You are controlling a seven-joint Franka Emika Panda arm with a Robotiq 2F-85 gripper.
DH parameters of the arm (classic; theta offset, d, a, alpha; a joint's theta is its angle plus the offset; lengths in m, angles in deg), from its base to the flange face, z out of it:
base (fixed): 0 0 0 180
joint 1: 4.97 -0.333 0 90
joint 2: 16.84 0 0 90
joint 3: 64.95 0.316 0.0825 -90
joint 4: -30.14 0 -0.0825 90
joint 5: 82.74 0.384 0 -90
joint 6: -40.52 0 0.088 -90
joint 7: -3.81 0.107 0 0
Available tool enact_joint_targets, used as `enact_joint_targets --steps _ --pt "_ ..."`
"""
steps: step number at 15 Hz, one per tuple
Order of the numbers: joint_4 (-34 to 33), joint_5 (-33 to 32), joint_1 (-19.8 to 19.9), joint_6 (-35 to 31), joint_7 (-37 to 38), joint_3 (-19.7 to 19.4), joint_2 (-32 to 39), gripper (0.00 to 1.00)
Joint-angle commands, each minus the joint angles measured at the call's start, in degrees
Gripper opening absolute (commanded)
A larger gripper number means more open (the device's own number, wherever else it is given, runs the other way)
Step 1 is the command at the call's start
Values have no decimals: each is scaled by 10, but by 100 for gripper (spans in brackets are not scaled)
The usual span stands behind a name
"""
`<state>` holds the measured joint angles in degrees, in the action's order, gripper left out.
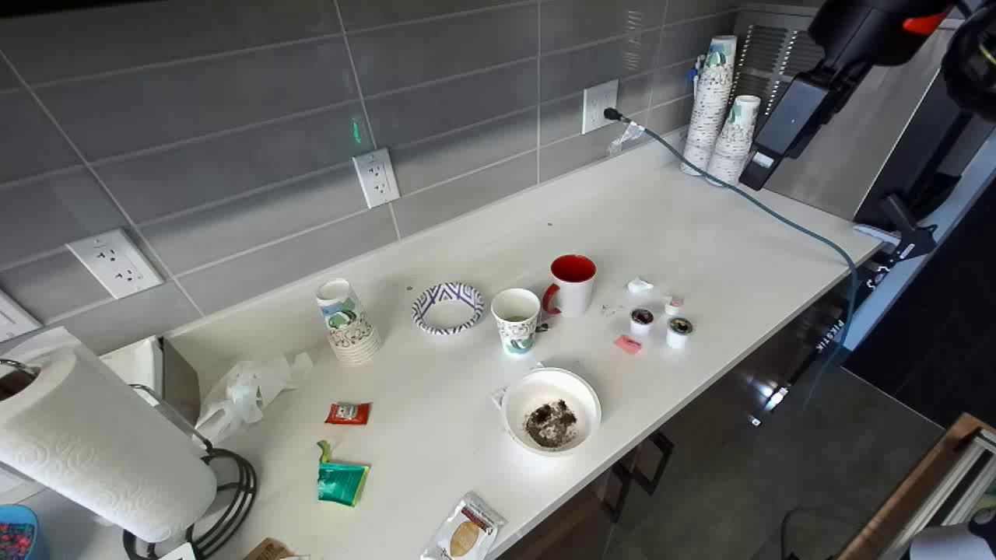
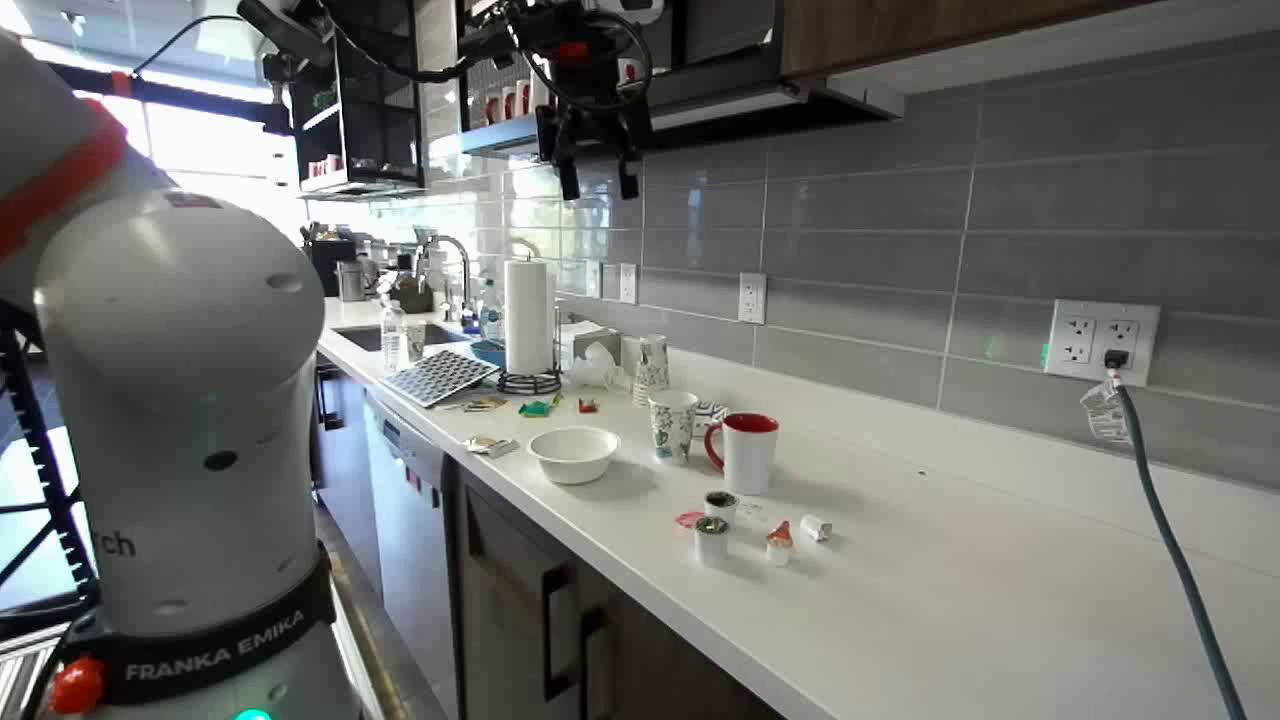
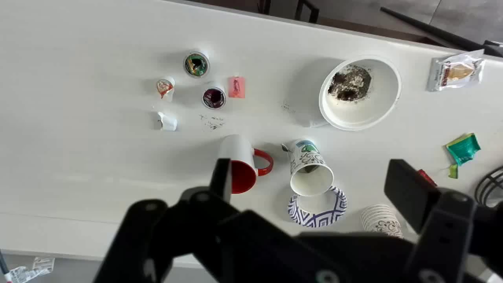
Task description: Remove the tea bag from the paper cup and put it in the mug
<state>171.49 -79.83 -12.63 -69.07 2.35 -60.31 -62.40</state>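
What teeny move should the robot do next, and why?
Probably lower the gripper toward the paper cup: the gripper hangs open and empty, high above the counter, and what may be the tea bag shows dark inside the cup.

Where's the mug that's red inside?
In the wrist view, the mug is on the counter, just left of the paper cup, with its red handle toward that cup.

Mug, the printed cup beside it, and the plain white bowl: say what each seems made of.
Mug: probably glazed ceramic, smooth and slightly shiny; stout looped handle.
Printed cup: likely paper, satin finish; thin wall, pale inside.
Plain white bowl: perhaps plastic, foam or coated paper, smooth; its even white wall leaves that open.
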Motion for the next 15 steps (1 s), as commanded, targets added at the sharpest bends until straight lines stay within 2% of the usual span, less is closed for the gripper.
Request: enact_joint_targets --steps 1,6,10,15 --pt "-1 1 2 1 -1 1 0 100" --pt "-1 1 2 1 -1 2 0 100" --pt "46 28 -20 -109 -36 -6 31 100" --pt "112 59 -60 -289 -96 -23 78 100"
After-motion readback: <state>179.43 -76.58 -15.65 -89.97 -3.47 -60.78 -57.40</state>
